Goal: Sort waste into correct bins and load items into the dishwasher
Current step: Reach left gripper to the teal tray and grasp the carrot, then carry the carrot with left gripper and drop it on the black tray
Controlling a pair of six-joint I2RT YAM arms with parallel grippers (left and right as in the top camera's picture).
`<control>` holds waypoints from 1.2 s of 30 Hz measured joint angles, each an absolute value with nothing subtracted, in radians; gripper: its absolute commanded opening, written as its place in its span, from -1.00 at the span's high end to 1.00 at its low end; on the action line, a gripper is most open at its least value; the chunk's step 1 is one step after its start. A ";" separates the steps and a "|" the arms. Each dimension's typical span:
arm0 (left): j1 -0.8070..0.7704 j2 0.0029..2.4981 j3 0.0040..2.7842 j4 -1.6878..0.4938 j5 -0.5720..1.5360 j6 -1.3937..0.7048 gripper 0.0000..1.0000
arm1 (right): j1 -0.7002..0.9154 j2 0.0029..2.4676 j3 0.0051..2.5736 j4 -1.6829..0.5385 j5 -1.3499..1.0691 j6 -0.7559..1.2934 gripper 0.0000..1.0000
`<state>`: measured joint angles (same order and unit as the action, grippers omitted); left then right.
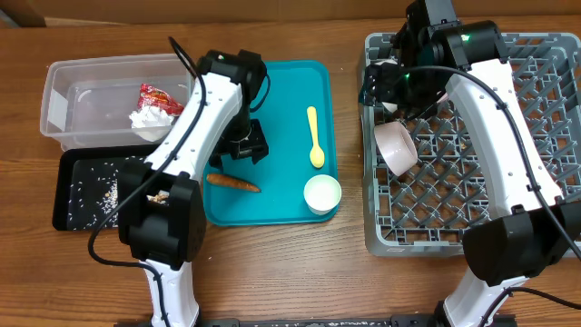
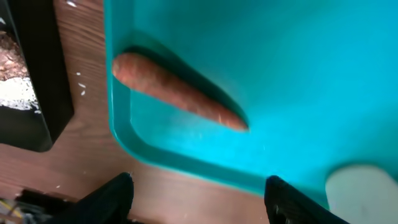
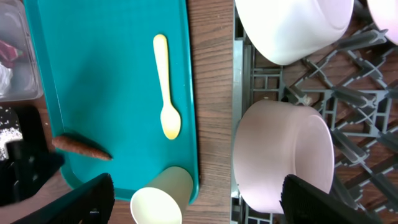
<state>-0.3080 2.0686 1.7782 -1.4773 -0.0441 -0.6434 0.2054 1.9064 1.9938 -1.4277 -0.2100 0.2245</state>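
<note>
A small orange tapered carrot (image 2: 180,93) is being shown by the left wrist camera, lying flat on the flat teal plastic tray (image 2: 298,56) close to its raised corner rim. Its thick end is being pointed toward the shallow black rectangular tray (image 2: 50,62) and its thin tip toward the small white cup (image 2: 364,193). The left gripper (image 2: 199,199) is being held above it with its two dark fingers spread apart and nothing between them; the carrot is not being touched. The carrot is being judged light, stiff and fairly smooth, so only a modest squeeze is being called for. Its round, tapering body is likely to roll or slip out if it is being pinched near the thin tip. The thicker middle is being favoured as the place to take hold, with one finger being set on each long side and both being lowered almost to the tray floor. The nearby rim is being counted as a hazard for the finger on that side. Since rice grains and brown scraps are being kept in the black tray, that bin is being judged the likely destination. The right gripper (image 3: 199,199) is being held over the large grey plastic lattice dish rack (image 3: 357,99), fingers wide apart and empty, with a pale pinkish-white round bowl (image 3: 280,155) standing in the rack below it.
</note>
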 measured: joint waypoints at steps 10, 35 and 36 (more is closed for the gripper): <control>-0.298 2.069 1.576 -1.253 -0.099 -0.724 -0.23 | 0.205 1.906 1.994 -1.444 -0.210 0.212 -0.76; -0.286 2.059 1.454 -1.148 -0.059 -0.656 0.92 | 0.205 1.906 1.994 -1.444 -0.210 0.209 -0.82; -0.286 2.066 1.492 -1.174 -0.057 -0.637 0.92 | 0.205 1.906 1.994 -1.444 -0.210 0.209 -0.83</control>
<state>-0.2855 2.0659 1.4921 -1.1740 -0.0570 -0.6373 0.2054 1.9064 1.9938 -1.4441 -0.2100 0.2092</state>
